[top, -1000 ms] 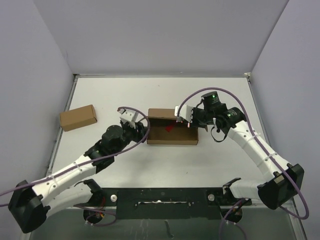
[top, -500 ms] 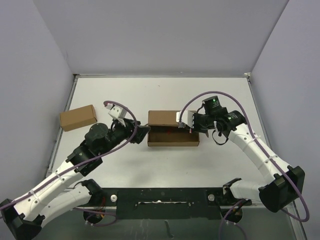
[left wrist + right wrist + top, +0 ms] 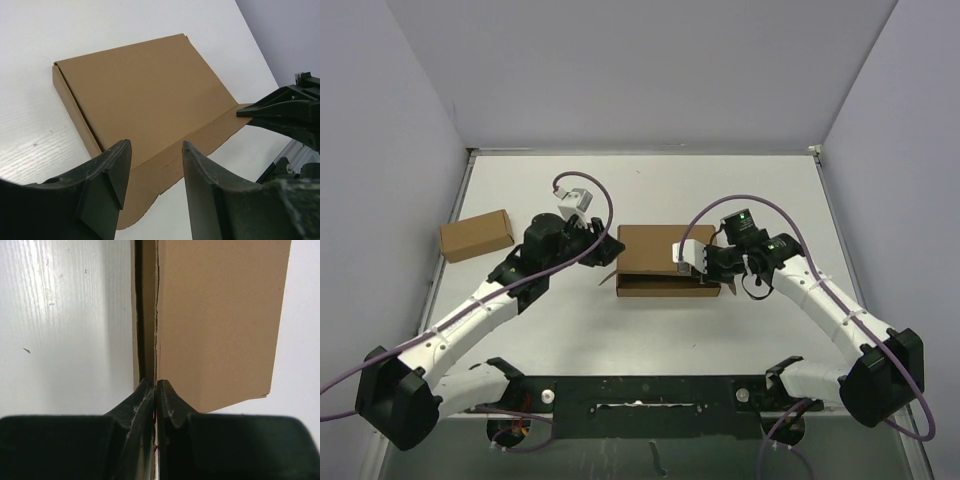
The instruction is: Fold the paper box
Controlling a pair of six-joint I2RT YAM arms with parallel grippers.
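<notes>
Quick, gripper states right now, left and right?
Left gripper: jaws open, holding nothing.
Right gripper: jaws shut at the edge of the paper box; pinching the cardboard.

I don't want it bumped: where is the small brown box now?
In the top view, the small brown box lies near the left edge of the table, far left of the paper box.

The left arm (image 3: 470,315) and right arm (image 3: 825,300) wear white shells over black joints, each with a looping purple cable (image 3: 608,212). A green light (image 3: 743,213) glows. The left gripper (image 3: 154,155) is chunky, dark.
</notes>
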